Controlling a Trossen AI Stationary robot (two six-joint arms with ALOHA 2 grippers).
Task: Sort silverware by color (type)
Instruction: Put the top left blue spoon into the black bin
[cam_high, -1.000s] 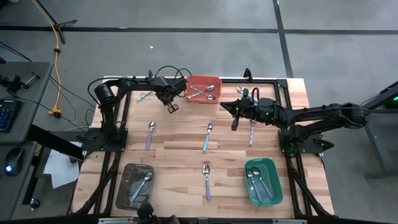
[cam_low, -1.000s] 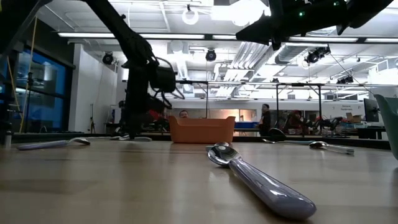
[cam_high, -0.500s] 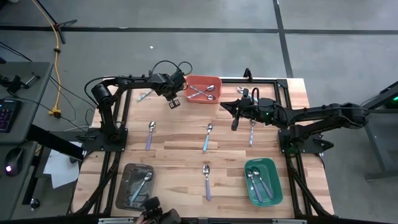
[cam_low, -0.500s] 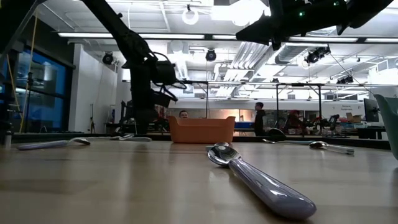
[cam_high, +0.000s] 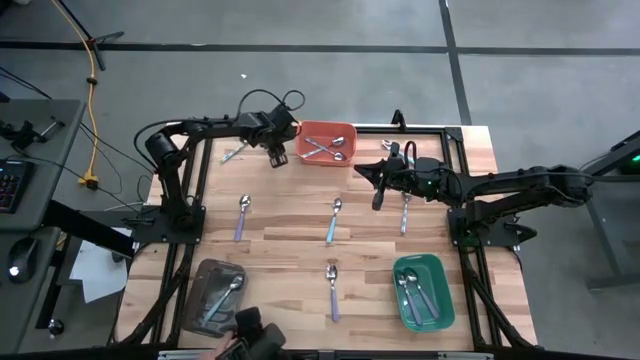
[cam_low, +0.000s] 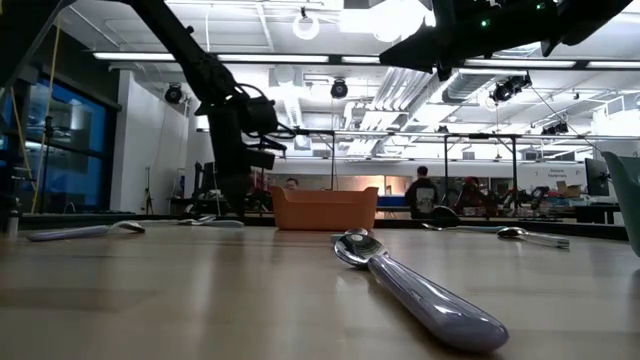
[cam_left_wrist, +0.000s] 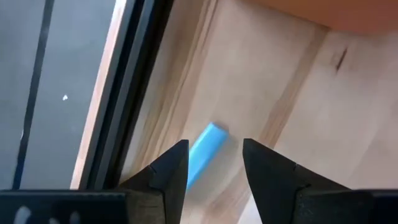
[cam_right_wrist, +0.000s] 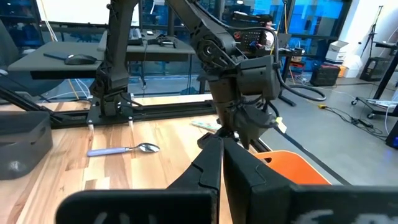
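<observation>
The light-blue-handled metal spoon (cam_left_wrist: 205, 152) is lying on the wooden table (cam_high: 290, 225) beside the orange plastic tray (cam_high: 325, 145); only its handle tip is showing in the left wrist view. The left gripper (cam_left_wrist: 214, 163) is hovering above, fingers parted, holding nothing. The right gripper (cam_right_wrist: 222, 163) is waiting mid-table, fingers pressed together.

Bare wood lies open across the middle of the table (cam_high: 290, 225), between scattered spoons. Trays block three spots: orange tray (cam_high: 326, 144) upper centre, grey tray (cam_high: 216, 298) lower left, green tray (cam_high: 423, 292) lower right
</observation>
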